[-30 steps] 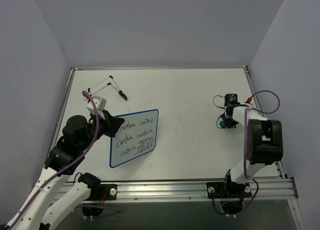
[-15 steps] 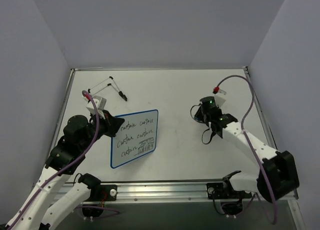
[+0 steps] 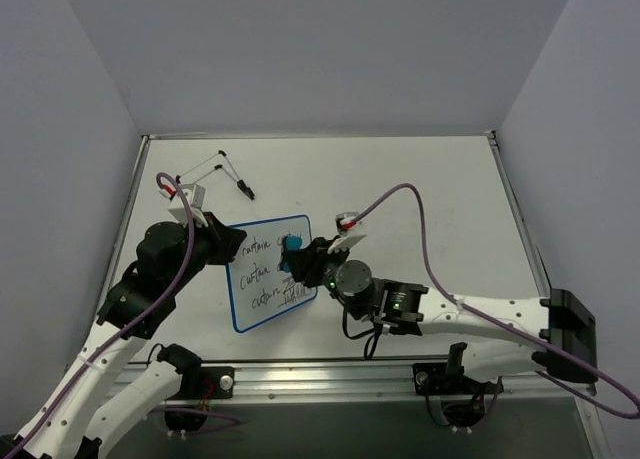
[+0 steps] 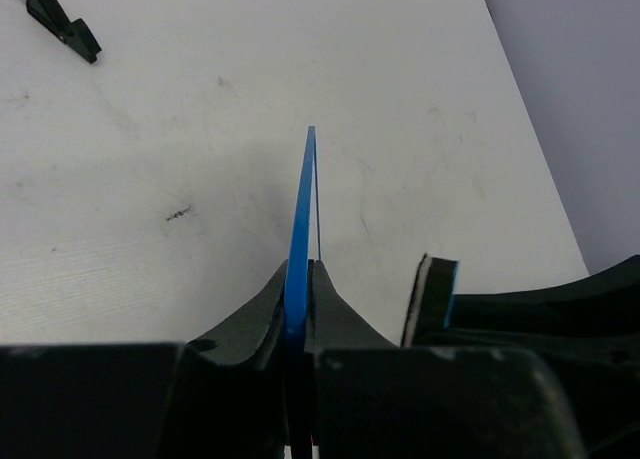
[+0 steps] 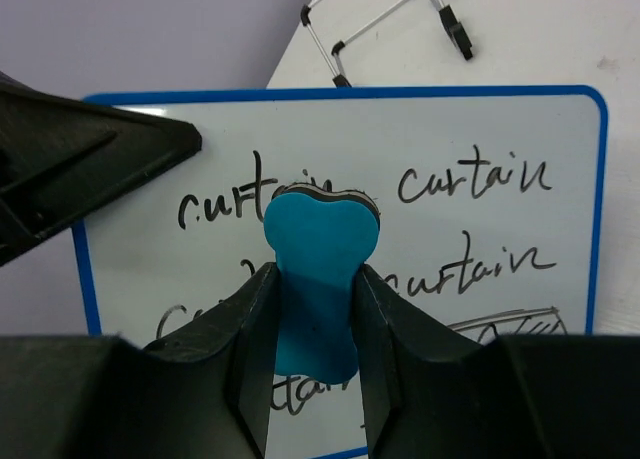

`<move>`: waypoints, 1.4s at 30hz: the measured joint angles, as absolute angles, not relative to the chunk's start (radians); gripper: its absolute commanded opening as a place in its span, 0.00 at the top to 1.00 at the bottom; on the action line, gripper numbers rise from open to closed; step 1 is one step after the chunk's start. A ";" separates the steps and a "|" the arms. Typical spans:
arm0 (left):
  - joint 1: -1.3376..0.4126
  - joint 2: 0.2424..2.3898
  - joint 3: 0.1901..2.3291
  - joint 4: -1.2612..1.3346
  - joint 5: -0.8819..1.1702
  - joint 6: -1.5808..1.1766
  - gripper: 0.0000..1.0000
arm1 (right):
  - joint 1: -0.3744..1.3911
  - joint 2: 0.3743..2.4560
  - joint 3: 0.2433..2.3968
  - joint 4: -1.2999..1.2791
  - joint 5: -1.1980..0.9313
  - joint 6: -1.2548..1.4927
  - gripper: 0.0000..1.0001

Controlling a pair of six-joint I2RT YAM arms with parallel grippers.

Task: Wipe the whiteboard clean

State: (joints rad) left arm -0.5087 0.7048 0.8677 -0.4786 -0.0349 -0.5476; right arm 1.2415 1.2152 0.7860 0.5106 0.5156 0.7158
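Mid-task, the left gripper (image 4: 298,279) is clamped shut on the left edge of the whiteboard (image 3: 272,271), holding the blue-framed panel off the table (image 3: 420,179) with its written face turned toward the right arm. Seen from the left wrist, the board shows edge-on, a thin blue line rising between the two dark fingers. Black handwriting covers its face: the word "curtain" repeated in three rows, with a scribbled sketch at the board's lower right corner. The right gripper (image 5: 315,319) is closed on a blue eraser (image 5: 318,269), which sticks up between its fingers and sits in front of the board's top row, between the two words written there. Whether the eraser's dark felt edge touches the surface cannot be told. Beyond the whiteboard's far left corner, a thin wire stand (image 3: 215,171) with small black clip feet lies flat on the table, well apart from both grippers.
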 measured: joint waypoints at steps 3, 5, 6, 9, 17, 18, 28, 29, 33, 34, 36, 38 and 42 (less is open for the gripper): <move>-0.509 0.710 0.856 -0.480 -0.052 -0.597 0.98 | 1.264 1.346 0.830 0.530 0.512 0.690 1.00; -0.509 0.709 0.849 -0.482 -0.060 -0.621 0.98 | 1.262 1.376 0.841 0.538 0.506 0.679 1.00; -0.509 0.708 0.848 -0.485 -0.065 -0.630 0.98 | 1.258 1.384 0.844 0.542 0.497 0.675 1.00; -0.509 0.707 0.847 -0.491 -0.072 -0.643 0.98 | 1.255 1.407 0.875 0.543 0.469 0.664 1.00; -0.509 0.707 0.838 -0.478 -0.049 -0.642 0.98 | 1.244 1.464 0.988 0.540 0.345 0.651 1.00; -0.509 0.706 0.835 -0.478 -0.047 -0.643 0.98 | 1.243 1.472 1.007 0.525 0.339 0.655 1.00; -0.508 0.664 0.814 -0.480 -0.043 -0.640 0.98 | 1.208 1.500 1.104 0.322 0.327 0.864 1.00; -0.508 0.660 0.813 -0.482 -0.041 -0.638 0.98 | 1.205 1.500 1.103 0.313 0.323 0.883 1.00; -0.508 0.642 0.809 -0.486 -0.031 -0.623 0.98 | 1.196 1.500 1.097 0.310 0.278 0.933 1.00; -0.508 0.637 0.808 -0.488 -0.028 -0.621 0.98 | 1.195 1.500 1.095 0.310 0.270 0.938 1.00; -0.508 0.630 0.806 -0.489 -0.023 -0.615 0.98 | 1.194 1.500 1.095 0.311 0.257 0.942 1.00; -0.508 0.624 0.804 -0.491 -0.022 -0.612 0.98 | 1.194 1.500 1.095 0.311 0.249 0.943 1.00; -0.508 0.612 0.803 -0.494 -0.021 -0.604 0.98 | 1.195 1.499 1.091 0.319 0.237 0.947 1.00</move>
State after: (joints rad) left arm -0.5076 0.6121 0.8028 -0.4938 -0.0212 -0.6041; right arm 1.1954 1.4990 1.0908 0.3187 0.2371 0.9466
